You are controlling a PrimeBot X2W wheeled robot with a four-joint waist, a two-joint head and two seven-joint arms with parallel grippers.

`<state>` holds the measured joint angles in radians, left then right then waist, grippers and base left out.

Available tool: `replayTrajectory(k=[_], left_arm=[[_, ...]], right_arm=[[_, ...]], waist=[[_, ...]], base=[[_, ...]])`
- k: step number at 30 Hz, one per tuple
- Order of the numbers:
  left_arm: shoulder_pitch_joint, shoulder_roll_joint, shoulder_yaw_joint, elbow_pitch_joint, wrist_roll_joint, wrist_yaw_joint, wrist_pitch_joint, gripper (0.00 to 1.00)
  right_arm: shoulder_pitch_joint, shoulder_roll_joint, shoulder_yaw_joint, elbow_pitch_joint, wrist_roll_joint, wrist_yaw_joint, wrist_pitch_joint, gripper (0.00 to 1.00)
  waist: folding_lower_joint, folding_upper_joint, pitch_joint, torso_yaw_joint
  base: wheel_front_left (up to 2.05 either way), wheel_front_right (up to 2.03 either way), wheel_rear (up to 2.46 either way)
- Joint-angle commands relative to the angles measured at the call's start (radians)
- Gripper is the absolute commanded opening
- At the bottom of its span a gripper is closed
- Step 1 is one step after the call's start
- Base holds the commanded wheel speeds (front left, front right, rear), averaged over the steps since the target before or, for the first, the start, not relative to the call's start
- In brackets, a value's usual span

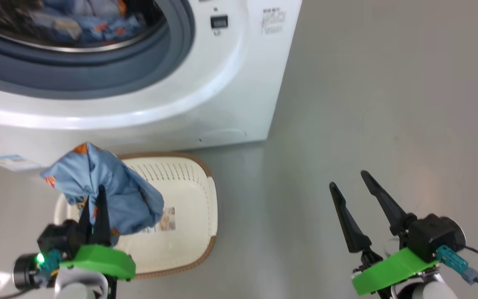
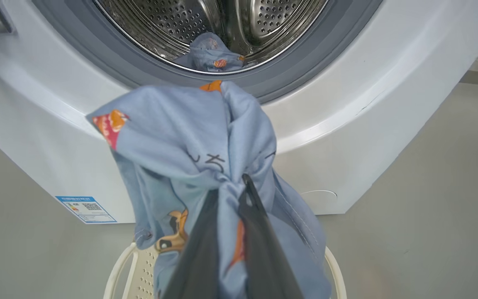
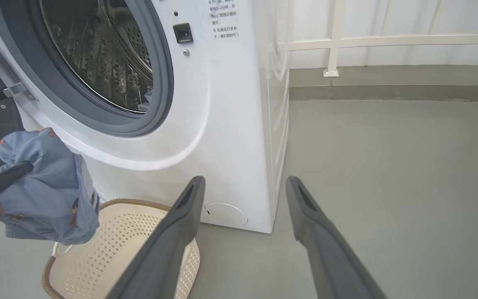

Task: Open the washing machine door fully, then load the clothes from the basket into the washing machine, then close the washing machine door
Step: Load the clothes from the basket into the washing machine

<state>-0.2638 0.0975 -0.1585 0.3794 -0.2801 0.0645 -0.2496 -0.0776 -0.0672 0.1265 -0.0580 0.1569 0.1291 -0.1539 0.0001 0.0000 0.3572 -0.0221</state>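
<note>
Pinching a bunched blue garment (image 1: 114,187) printed with orange-brown figures, the left gripper (image 1: 93,199) is clamped tight on the cloth, which hangs above the cream basket (image 1: 193,216) with its brown rim. The basket sits on the grey floor (image 1: 388,104) just before the white washing machine (image 1: 230,83), where more blue clothes (image 1: 81,25) lie in the steel drum (image 2: 181,25). The right gripper (image 1: 348,179), fingers spread wide, holds nothing, well apart from the basket.
</note>
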Motion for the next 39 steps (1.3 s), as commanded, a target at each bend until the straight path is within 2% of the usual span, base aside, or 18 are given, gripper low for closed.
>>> replayTrajectory(k=[1,9,21,39], left_arm=[[0.037,0.018,0.031,-0.058,0.016,-0.011,-0.012,0.00],[0.149,0.038,-0.004,-0.192,0.053,-0.015,0.000,0.00],[0.248,0.062,-0.031,-0.347,0.064,0.002,0.072,0.00],[0.310,0.082,-0.030,-0.409,0.046,0.026,0.117,0.00]], right_arm=[[0.029,0.004,0.016,-0.034,-0.009,0.002,0.006,1.00],[0.109,0.011,-0.007,-0.074,-0.024,0.002,0.038,1.00],[0.167,0.015,-0.016,-0.142,-0.047,0.002,0.079,1.00],[0.229,0.017,-0.038,-0.167,-0.038,0.002,0.100,1.00]], waist=[[-0.0001,0.0000,-0.122,0.040],[-0.0001,0.0000,-0.225,0.047],[-0.0001,0.0000,-0.303,0.049],[-0.0001,0.0000,-0.372,0.046]], base=[[0.00,0.00,0.00],[0.00,0.00,0.00],[0.00,0.00,0.00],[0.00,0.00,0.00]])
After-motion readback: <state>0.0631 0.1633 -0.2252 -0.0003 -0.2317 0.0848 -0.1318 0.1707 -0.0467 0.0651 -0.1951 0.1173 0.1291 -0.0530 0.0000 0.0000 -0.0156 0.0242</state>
